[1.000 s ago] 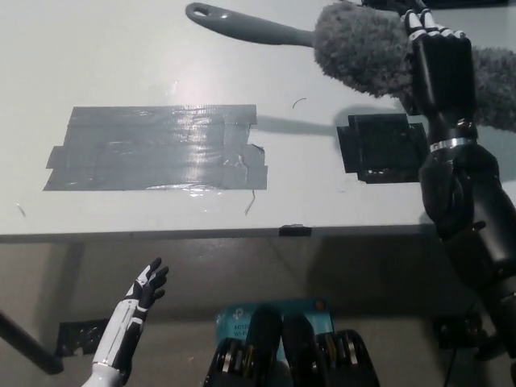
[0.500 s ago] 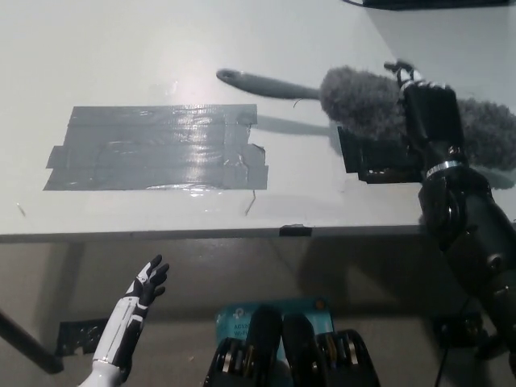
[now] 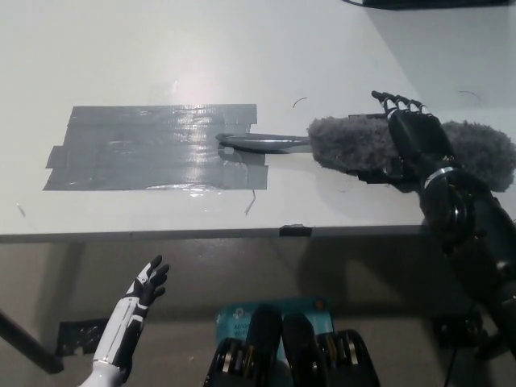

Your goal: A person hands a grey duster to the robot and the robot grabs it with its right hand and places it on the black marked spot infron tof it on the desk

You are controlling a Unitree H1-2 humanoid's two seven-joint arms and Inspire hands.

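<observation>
While right hand [image 3: 413,139] overlies grey duster [image 3: 355,145].

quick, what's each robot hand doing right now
Left robot hand: open, holding nothing, low beside the desk.
Right robot hand: on the grey duster; fingers look extended, so grip cannot be told.

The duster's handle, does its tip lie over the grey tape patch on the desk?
Yes, the duster's handle reaches left from the fluffy head and its tip rests on the right edge of the grey tape patch.
</observation>
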